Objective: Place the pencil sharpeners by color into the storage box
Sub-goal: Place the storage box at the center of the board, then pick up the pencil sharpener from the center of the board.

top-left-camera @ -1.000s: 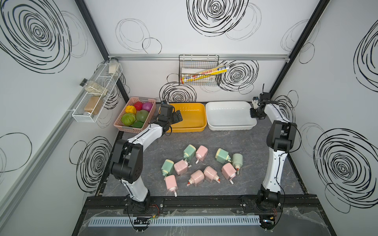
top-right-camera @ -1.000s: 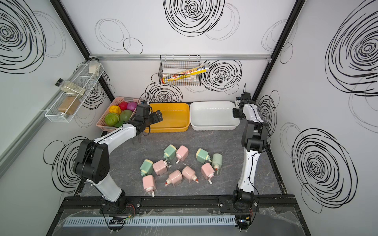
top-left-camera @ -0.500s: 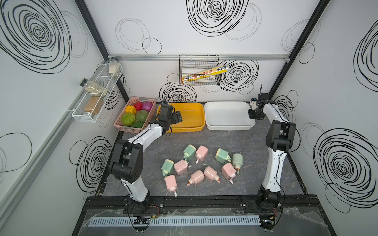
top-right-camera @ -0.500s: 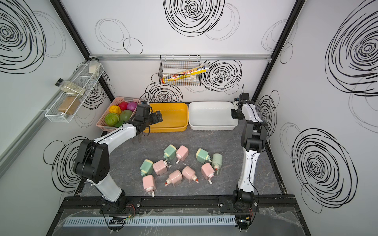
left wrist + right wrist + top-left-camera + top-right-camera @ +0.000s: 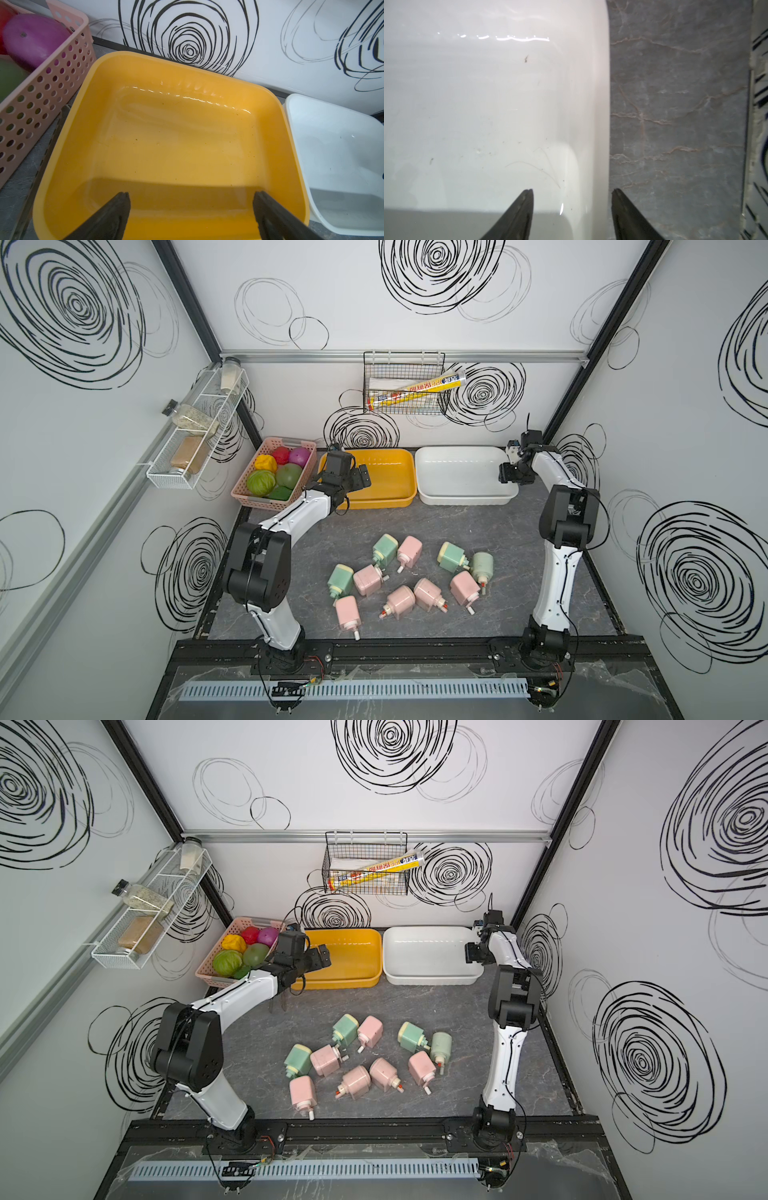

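Several pencil sharpeners lie loose mid-table in both top views, pale pink ones (image 5: 409, 551) (image 5: 353, 1080) mixed with mint green ones (image 5: 451, 556) (image 5: 345, 1028). At the back stand a yellow storage box (image 5: 405, 493) (image 5: 87, 87) and a white storage box (image 5: 461, 499) (image 5: 596, 83), both with nothing in them. My left gripper (image 5: 358, 482) (image 5: 191, 194) hangs open over the yellow box's near left part. My right gripper (image 5: 508, 477) (image 5: 572, 190) is open, one finger on each side of the white box's right rim, gripping nothing.
A pink perforated basket (image 5: 249, 499) of toy vegetables stands left of the yellow box, close to my left arm. A wire basket (image 5: 405, 383) hangs on the back wall and a white rack (image 5: 195, 439) on the left wall. Bare grey table (image 5: 675, 104) runs between the white box and the right wall.
The right gripper's jaws have opened at the white box's right rim, and the box sits slightly further left than a second ago. The left arm has not moved.
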Robot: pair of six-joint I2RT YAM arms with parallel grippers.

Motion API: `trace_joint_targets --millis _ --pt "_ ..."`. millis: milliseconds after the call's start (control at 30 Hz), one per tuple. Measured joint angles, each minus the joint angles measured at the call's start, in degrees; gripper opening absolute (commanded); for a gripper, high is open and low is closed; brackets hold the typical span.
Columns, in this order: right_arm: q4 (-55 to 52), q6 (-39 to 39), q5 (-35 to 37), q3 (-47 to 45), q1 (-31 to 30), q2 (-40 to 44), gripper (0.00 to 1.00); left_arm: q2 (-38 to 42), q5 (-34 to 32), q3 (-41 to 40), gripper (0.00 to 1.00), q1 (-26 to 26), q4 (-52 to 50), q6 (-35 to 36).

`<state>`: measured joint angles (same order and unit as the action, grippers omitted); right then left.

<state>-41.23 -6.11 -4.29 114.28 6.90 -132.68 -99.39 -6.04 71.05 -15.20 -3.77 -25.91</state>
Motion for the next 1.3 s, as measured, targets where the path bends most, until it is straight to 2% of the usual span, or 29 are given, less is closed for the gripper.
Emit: trace_joint_targets --millis 133,333,533,600,767,900,1067,1300 --pt "2.21 1.60 -1.16 -7.56 -0.20 6.34 1.00 0.50 -0.28 -0.15 0.99 -1.92 -0.11 -0.72" --pt "11.30 7.13 -1.99 -21.70 -1.09 22.67 1.00 5.70 -1.92 -3.32 0.99 -7.21 -0.39 -2.84" --pt "24.20 15.82 -10.40 -42.18 -2.38 41.53 1.00 12.83 -3.48 -9.01 0.99 -13.07 0.57 -6.16" --pt "26.53 18.27 -12.09 -49.24 -4.79 47.95 1.00 14.93 -4.48 -10.75 0.99 -15.45 0.26 -6.97" --pt "26.75 22.62 -12.70 -59.54 -13.77 60.81 1.00 18.80 -8.28 -12.24 0.99 -22.40 -2.43 -7.87" --pt "25.31 26.21 -13.38 -67.01 -17.79 70.03 1.00 22.95 -9.99 -15.13 0.99 -27.69 -4.63 -8.15" --pt "19.30 28.65 -14.99 -72.78 -19.91 75.73 1.00 26.93 -9.57 -19.28 0.99 -32.48 -6.51 -7.96" --pt "8.76 29.64 -16.79 -73.90 -23.80 81.57 0.97 28.22 -6.99 -21.94 0.99 -40.37 -8.09 -5.92"
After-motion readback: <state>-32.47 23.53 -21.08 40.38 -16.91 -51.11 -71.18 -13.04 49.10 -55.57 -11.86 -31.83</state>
